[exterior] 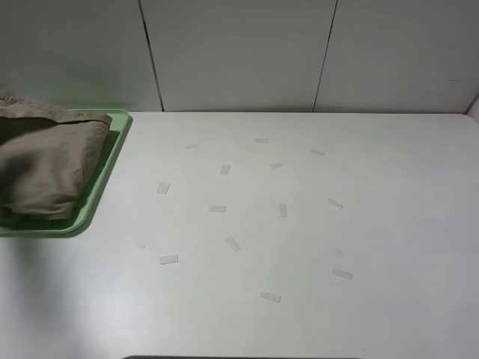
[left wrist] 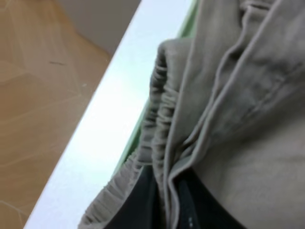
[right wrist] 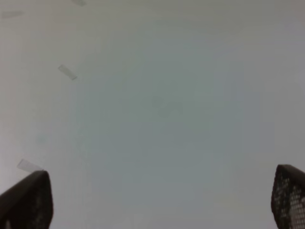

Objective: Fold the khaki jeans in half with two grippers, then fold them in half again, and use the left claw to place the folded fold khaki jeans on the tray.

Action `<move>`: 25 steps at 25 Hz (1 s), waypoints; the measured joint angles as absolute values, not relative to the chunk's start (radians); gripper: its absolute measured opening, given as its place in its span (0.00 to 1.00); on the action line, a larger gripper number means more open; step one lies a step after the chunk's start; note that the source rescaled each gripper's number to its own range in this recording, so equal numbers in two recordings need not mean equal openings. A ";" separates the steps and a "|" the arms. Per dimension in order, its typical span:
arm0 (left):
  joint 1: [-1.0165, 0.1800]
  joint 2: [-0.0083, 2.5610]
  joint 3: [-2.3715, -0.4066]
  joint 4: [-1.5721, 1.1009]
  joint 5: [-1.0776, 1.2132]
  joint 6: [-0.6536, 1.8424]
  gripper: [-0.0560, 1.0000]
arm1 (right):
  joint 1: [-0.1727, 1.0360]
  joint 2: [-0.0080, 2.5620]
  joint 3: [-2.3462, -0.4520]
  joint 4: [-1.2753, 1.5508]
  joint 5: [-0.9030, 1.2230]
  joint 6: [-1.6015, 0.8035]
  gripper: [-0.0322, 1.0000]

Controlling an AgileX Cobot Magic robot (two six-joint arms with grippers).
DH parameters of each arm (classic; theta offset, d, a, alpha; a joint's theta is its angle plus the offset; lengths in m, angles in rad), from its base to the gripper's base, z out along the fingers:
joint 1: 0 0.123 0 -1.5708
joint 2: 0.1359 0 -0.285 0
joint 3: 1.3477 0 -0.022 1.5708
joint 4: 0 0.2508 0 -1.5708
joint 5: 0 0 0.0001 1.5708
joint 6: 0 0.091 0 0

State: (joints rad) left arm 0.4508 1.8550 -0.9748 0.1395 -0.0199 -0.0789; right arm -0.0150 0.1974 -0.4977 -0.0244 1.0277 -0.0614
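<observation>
The khaki jeans [exterior: 45, 164] lie folded in a bundle on the pale green tray [exterior: 114, 149] at the table's far left edge. Neither arm shows in the exterior high view. In the left wrist view my left claw [left wrist: 167, 187] is shut on a fold of the khaki jeans [left wrist: 238, 95] beside the gathered waistband, one dark finger [left wrist: 143, 202] on each side of the cloth. A strip of the tray [left wrist: 135, 143] shows under the fabric. My right gripper [right wrist: 162, 193] hangs open over bare table, its two black fingertips [right wrist: 33, 195] far apart with nothing between them.
The white table [exterior: 314, 224] carries several small pieces of clear tape [exterior: 233, 243] scattered across its middle. A white panelled wall stands behind it. Wooden floor [left wrist: 38, 71] lies beyond the table's left edge, close to the tray.
</observation>
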 joint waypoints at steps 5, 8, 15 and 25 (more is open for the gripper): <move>0.452 1.855 -0.972 0.145 -0.033 -0.082 0.13 | -0.015 0.197 -0.498 -0.024 1.028 -0.061 1.00; 0.452 1.855 -0.971 0.149 -0.041 -0.082 0.15 | -0.015 0.197 -0.498 -0.024 1.028 -0.061 1.00; 0.452 1.855 -0.971 0.152 -0.085 -0.082 0.77 | -0.015 0.197 -0.498 -0.024 1.028 -0.061 1.00; 0.452 1.810 -0.988 0.185 -0.119 -0.050 1.00 | -0.015 0.197 -0.498 -0.024 1.028 -0.061 1.00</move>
State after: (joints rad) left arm 0.4522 1.8096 -0.9879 0.1852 -0.1186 -0.0503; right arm -0.0150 0.1974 -0.4977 -0.0244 1.0277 -0.0614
